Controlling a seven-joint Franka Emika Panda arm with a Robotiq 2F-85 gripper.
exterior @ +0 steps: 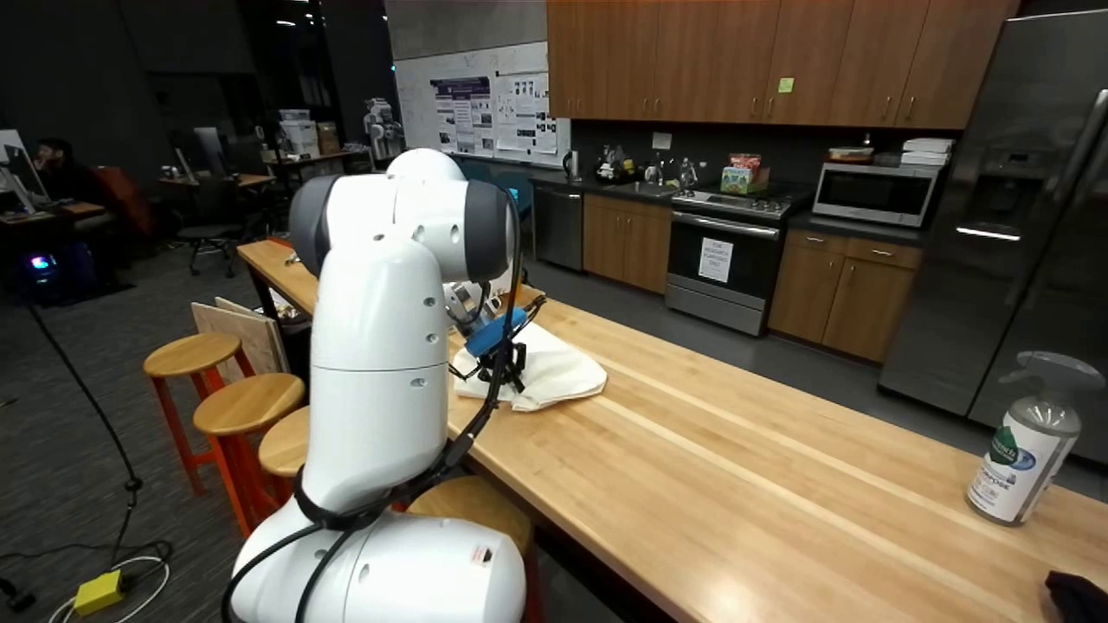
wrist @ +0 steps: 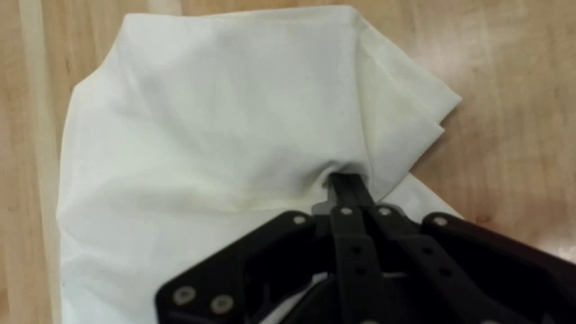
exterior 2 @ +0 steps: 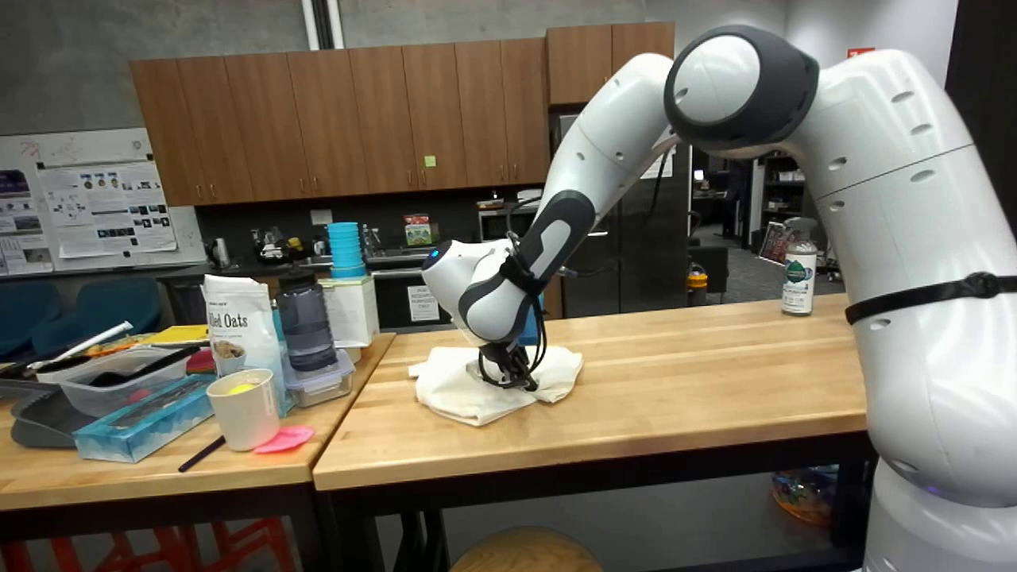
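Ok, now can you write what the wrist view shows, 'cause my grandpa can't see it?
Closed black mechanical jaws have their tips tucked into a fold of crumpled cream-white cloth. It lies on a pale brown wooden tabletop, with pointed corners sticking out toward the picture's right.

Creased off-white cloth [wrist: 216, 112]: matt fabric, softly rumpled.
Long pale wooden table [exterior: 736, 450]: smooth wood catching a glossy highlight.
Rounded white robot arm [exterior 2: 898, 222]: smooth, glossy shell; matt dark-grey joint bands.
Black two-fingered gripper [wrist: 347, 177]: matt links studded with metallic screw heads.
Tall dark-grey refrigerator [exterior: 995, 285]: smooth metal with a dull sheen.
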